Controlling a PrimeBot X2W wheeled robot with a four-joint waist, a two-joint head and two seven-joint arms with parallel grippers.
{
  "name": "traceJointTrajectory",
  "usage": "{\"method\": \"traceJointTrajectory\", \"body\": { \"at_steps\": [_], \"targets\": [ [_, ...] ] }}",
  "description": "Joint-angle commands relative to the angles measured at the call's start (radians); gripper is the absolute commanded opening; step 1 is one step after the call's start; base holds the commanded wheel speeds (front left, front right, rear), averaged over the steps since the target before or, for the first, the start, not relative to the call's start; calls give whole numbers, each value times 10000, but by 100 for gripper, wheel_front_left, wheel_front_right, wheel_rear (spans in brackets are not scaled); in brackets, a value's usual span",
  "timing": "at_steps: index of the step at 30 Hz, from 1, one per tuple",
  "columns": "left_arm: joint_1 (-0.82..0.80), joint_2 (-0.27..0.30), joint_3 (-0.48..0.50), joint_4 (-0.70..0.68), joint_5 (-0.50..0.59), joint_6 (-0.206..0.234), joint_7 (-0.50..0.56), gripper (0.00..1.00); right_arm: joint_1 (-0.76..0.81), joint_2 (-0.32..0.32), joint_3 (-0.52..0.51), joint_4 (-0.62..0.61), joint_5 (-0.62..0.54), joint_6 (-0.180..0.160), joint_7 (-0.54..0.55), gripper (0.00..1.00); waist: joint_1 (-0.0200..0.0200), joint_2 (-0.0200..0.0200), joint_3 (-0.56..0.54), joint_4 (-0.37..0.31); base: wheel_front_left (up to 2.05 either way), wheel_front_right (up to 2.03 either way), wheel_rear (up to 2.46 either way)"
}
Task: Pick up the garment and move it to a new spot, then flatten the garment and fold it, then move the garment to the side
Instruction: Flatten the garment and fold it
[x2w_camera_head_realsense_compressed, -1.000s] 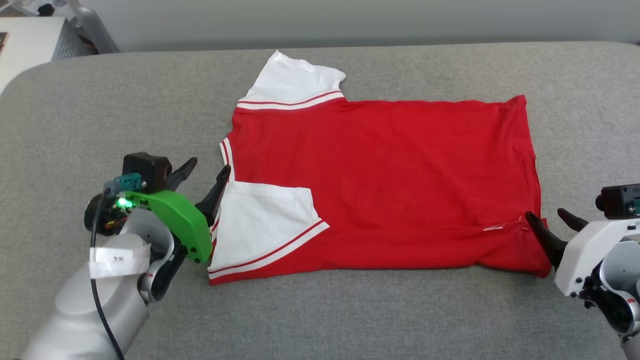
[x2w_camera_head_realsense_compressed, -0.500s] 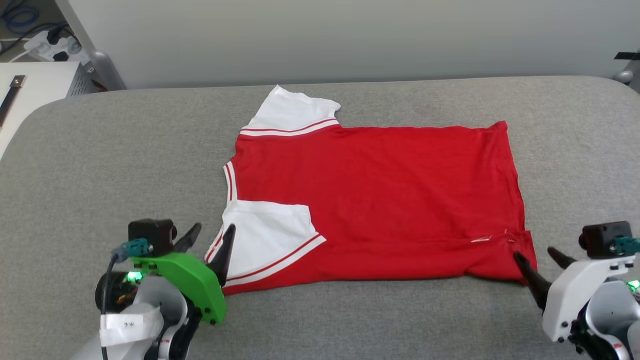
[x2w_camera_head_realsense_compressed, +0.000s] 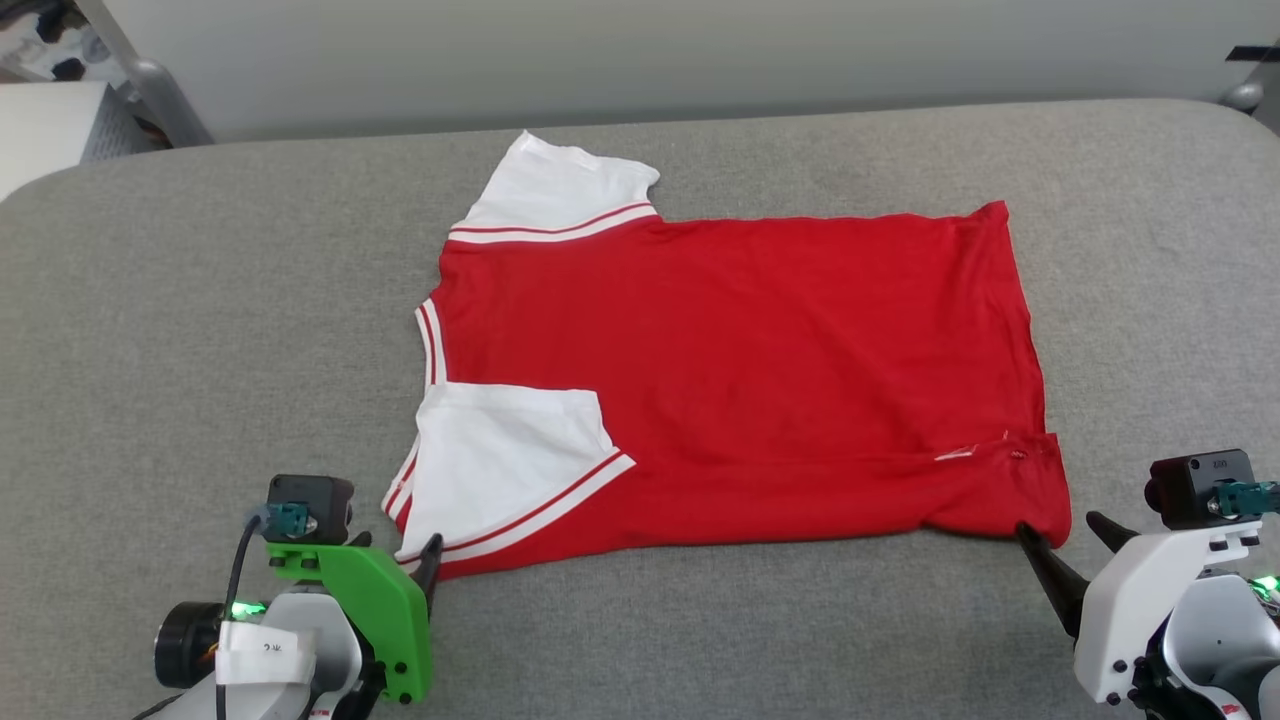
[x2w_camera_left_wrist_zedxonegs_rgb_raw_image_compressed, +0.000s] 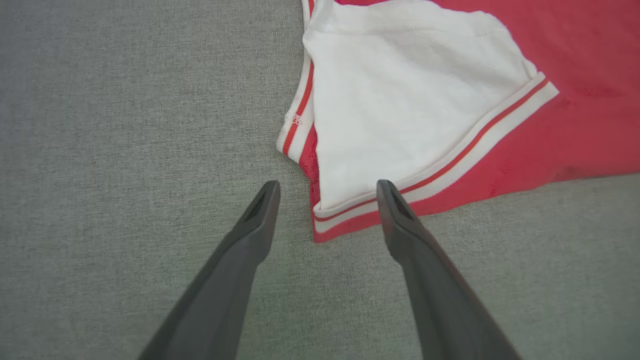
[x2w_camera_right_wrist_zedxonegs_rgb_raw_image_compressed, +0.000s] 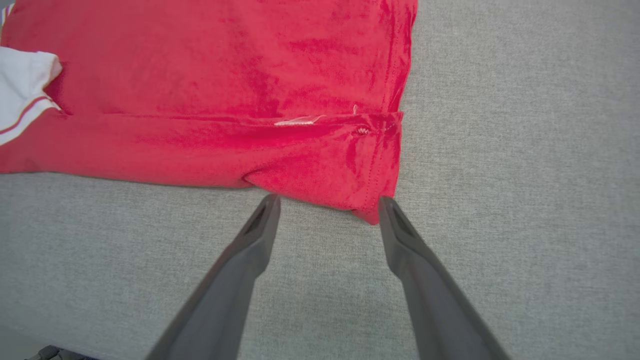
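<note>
The garment lies flat on the grey table, plain red face up, collar to the left and hem to the right. Its far white sleeve sticks out, while the near white sleeve is folded onto the red body. My left gripper is open just short of the garment's near left corner, its fingers on either side of that corner and holding nothing. My right gripper is open at the near right hem corner, also holding nothing. A small white tag shows near the hem.
The grey padded table has bare surface all around the garment. A pale wall runs behind it. At the back left stand a white cabinet and a metal post.
The head camera has shifted. Relative to the garment, both grippers have drawn back toward the near edge: the left from beside the collar to the near left corner, the right off the hem.
</note>
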Motion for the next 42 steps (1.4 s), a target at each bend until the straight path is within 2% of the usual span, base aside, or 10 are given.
{"method": "traceJointTrajectory", "body": {
  "at_steps": [1, 4, 10, 15, 16, 18, 21, 30, 37, 42],
  "targets": [
    [-29, 94, 13, 67, 99, 157, 37, 100, -58, 60, -17, -92, -61, -7, 4, 100, 0, 0, 296, -149, 0, 0, 0],
    [-129, 91, -17, 277, 190, 365, 157, 100, -128, 51, -4, -108, -55, -7, -72, 100, 0, 0, 538, -226, 0, 0, 0],
    [-320, -121, 45, 737, 194, 481, 92, 100, -298, 34, 53, -29, 7, -7, -225, 100, 0, 0, 915, -338, 0, 0, 0],
    [-427, -274, -54, 1185, 88, 304, 260, 100, -395, -10, 31, 83, 17, -7, -327, 100, 0, 0, 1120, -347, 0, 0, 0],
    [-420, -334, -113, 1283, 1, 221, 393, 93, -415, -27, 4, 128, 3, -7, -352, 100, 0, 0, 1128, -337, 0, 0, 0],
    [-396, -423, -234, 1424, -145, 38, 625, 0, -457, -58, -44, 206, -41, -7, -404, 100, 0, 0, 1099, -308, 0, 0, 0],
    [-362, -555, -289, 1555, -304, -156, 713, 0, -517, -88, -141, 315, -132, -7, -479, 100, 0, 0, 963, -227, 0, 0, 0],
    [-423, -652, 135, 1167, -226, -434, -425, 0, -716, -193, -512, 890, -530, -7, -299, 100, 0, 0, 501, 243, 0, 0, 0],
    [-627, -430, 314, 113, 70, -344, -829, 0, -1179, 161, -970, 1875, -916, -7, -14, 100, 0, 0, 608, 621, 0, 0, 0],
    [-733, -323, 275, -457, 212, -275, -796, 0, -1509, 327, -866, 2854, -990, -7, 163, 100, 0, 0, 869, 819, 0, 0, 0]
  ]
}}
